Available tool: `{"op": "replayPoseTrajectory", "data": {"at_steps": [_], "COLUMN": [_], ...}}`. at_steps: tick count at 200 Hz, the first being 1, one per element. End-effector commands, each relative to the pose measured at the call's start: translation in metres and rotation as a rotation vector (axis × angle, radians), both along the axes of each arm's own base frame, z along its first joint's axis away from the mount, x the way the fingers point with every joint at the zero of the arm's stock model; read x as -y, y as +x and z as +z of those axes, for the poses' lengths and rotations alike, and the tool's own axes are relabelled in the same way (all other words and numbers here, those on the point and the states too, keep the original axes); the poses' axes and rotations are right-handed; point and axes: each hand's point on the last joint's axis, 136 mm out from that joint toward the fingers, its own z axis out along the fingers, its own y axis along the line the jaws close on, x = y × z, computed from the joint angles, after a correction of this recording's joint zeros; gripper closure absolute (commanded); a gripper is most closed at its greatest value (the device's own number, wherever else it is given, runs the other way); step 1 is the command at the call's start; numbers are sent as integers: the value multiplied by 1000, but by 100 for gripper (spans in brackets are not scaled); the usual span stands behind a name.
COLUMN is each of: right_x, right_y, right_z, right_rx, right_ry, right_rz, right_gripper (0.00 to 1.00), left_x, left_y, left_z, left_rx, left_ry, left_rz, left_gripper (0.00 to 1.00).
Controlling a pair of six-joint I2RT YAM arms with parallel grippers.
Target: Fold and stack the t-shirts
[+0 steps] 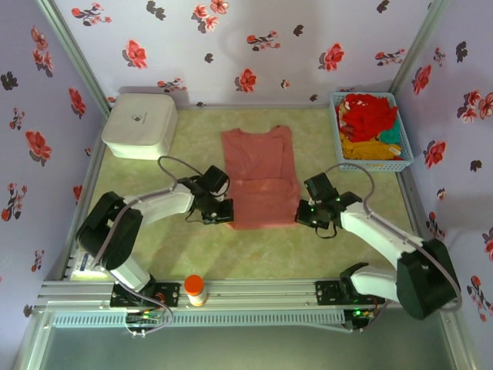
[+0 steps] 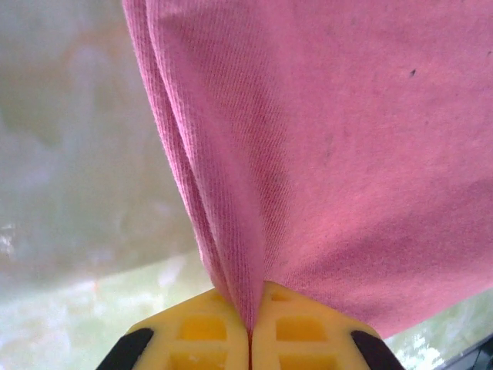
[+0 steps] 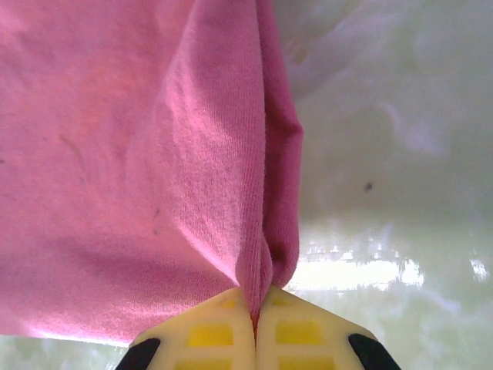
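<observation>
A salmon-pink t-shirt [image 1: 259, 173] lies in the middle of the table, its sides folded in to a long strip. My left gripper [image 1: 224, 212] is shut on the shirt's near left corner, and the cloth [image 2: 323, 139] runs up from between its yellow fingers [image 2: 208, 327]. My right gripper [image 1: 303, 213] is shut on the near right corner; a pinched fold of the pink cloth [image 3: 115, 154] shows between its yellow fingers [image 3: 296, 331]. Red, orange-yellow and teal t-shirts [image 1: 368, 123] are heaped in the basket at the back right.
A white rounded plastic box [image 1: 140, 125] stands at the back left. The light-blue lattice basket [image 1: 407, 158] sits at the back right. An orange-capped bottle [image 1: 194, 290] stands on the near rail. Flowered walls close in the table [image 1: 262, 258] on three sides.
</observation>
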Motion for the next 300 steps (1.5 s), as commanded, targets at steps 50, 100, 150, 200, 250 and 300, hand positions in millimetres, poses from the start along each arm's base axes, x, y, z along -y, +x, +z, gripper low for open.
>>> {"op": "replayPoseTrajectory", "data": {"at_steps": [50, 100, 150, 200, 250, 300], "right_x": [15, 1, -13, -14, -17, -22], "right_y": [-19, 18, 56, 91, 122, 147], "right_z": [61, 100, 124, 123, 118, 112], "right_rx": [84, 167, 197, 167, 137, 118], "right_ry": [22, 7, -17, 12, 47, 84], "right_rz": [-93, -63, -43, -57, -54, -59], "right_gripper": [100, 100, 100, 100, 100, 100], "left_x": [-18, -21, -23, -31, -26, -32], "left_y": [-26, -4, 31, 68, 106, 140], "left_z": [63, 95, 115, 117, 116, 111], "left_rx": [50, 77, 105, 109, 101, 111], "left_ry": [-24, -50, -69, -59, -84, -87], "left_rz": [105, 152, 189, 206, 204, 210], "left_gripper": [100, 100, 100, 100, 100, 100]}}
